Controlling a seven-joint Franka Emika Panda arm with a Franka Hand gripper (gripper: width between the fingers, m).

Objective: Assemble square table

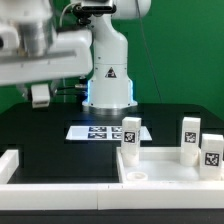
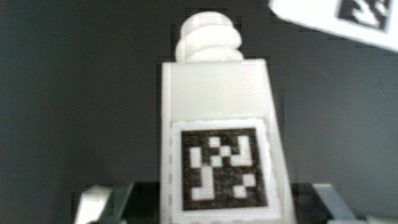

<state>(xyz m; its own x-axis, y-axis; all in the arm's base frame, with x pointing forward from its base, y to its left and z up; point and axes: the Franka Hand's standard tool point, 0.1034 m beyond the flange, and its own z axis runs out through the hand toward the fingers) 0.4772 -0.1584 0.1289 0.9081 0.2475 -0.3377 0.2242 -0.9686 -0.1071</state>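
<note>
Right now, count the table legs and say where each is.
4. Held leg in the pincer, raised at the exterior view's left; middle leg upright on the square top; rear right leg and front right leg upright at the exterior view's right. None seems hidden.

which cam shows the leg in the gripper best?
Wrist view: the leg fills the frame between the fingers, tag and threaded tip plain. In the exterior view the gripper sits at the exterior view's left, and the held leg shows as a white block under it.

I count three tagged legs standing upright, one square top, and one marker board.
</note>
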